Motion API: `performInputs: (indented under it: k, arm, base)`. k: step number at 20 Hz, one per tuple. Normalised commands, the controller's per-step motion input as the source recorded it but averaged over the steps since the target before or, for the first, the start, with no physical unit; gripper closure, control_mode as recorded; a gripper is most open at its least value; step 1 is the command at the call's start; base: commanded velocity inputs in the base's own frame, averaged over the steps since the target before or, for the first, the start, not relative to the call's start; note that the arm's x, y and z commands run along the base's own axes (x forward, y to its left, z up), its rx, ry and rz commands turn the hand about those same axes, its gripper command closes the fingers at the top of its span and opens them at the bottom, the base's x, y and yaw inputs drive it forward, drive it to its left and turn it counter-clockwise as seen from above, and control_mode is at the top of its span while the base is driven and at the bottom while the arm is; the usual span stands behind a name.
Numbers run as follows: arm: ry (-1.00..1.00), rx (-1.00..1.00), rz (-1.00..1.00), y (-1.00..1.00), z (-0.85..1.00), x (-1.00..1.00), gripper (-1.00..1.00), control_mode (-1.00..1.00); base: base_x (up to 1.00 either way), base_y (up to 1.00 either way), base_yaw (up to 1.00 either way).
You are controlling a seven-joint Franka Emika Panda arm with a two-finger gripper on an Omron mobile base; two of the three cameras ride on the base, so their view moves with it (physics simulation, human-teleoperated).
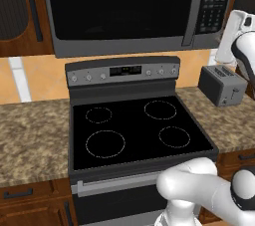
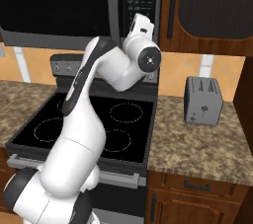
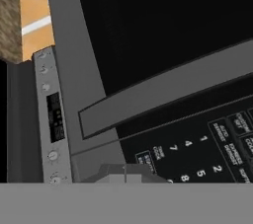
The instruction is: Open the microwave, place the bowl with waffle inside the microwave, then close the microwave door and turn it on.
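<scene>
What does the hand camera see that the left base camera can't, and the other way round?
Hand view alone: the keypad's digits close enough to read, rolled sideways beside the door handle. Left base view alone: the four burner rings, the toaster, the granite counter and the wooden cabinets. Shared: the shut microwave door, its handle, the button panel and the stove's knob strip.

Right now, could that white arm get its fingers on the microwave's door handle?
Probably yes. The hand is raised right at the microwave, and the hand view looks closely at the bar handle beside the button panel, with nothing between them.
</scene>
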Motion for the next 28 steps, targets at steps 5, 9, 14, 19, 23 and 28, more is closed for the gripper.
performInputs:
  k: [5, 9, 14, 19, 23, 28]
  arm:
    - [0.00, 0.00, 0.00, 0.00, 0.00, 0.54, 1.00, -1.00]
    - [0.00, 0.01, 0.00, 0.00, 0.00, 0.57, 1.00, -1.00]
    - [0.00, 0.02, 0.00, 0.00, 0.00, 0.61, 1.00, -1.00]
    - [0.00, 0.00, 0.00, 0.00, -0.14, 0.61, 1.00, -1.00]
    - [0.00, 0.00, 0.00, -0.01, -0.01, -0.40, 1.00, -1.00]
    - [0.00, 0.00, 0.00, -0.05, 0.09, -0.92, 1.00, -1.00]
  base:
    - [0.00, 0.00, 0.00]
    - [0.00, 0.00, 0.00]
    - [0.00, 0.00, 0.00]
    - [0.00, 0.00, 0.00]
    - [0.00, 0.00, 0.00]
    - [0.00, 0.00, 0.00]
